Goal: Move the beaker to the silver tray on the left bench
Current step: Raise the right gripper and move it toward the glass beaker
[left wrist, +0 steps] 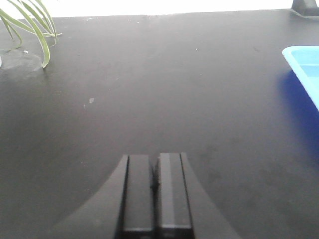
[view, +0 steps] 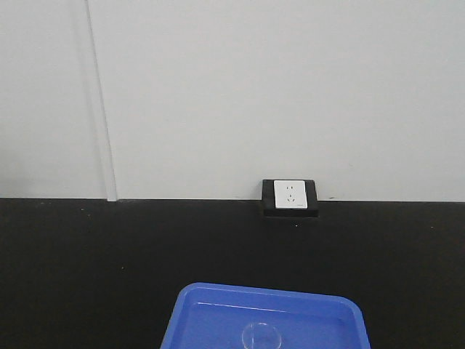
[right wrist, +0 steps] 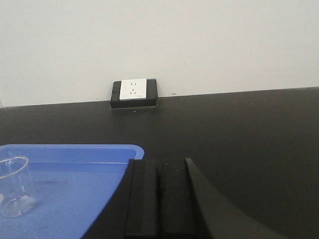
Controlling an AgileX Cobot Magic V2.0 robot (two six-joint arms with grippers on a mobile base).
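The beaker (right wrist: 12, 186), likely light, slick and fragile, wants a mid-wall pinch; left hand (left wrist: 155, 167) and right hand (right wrist: 158, 169) are each shut.

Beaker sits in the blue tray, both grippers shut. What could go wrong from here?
1. The beaker is clear glass, faint against the blue tray: a misjudged grasp could tip it.
2. The right gripper is shut; approaching unopened would likely knock it over.
3. The silver tray shows in no view, so placement is blind.
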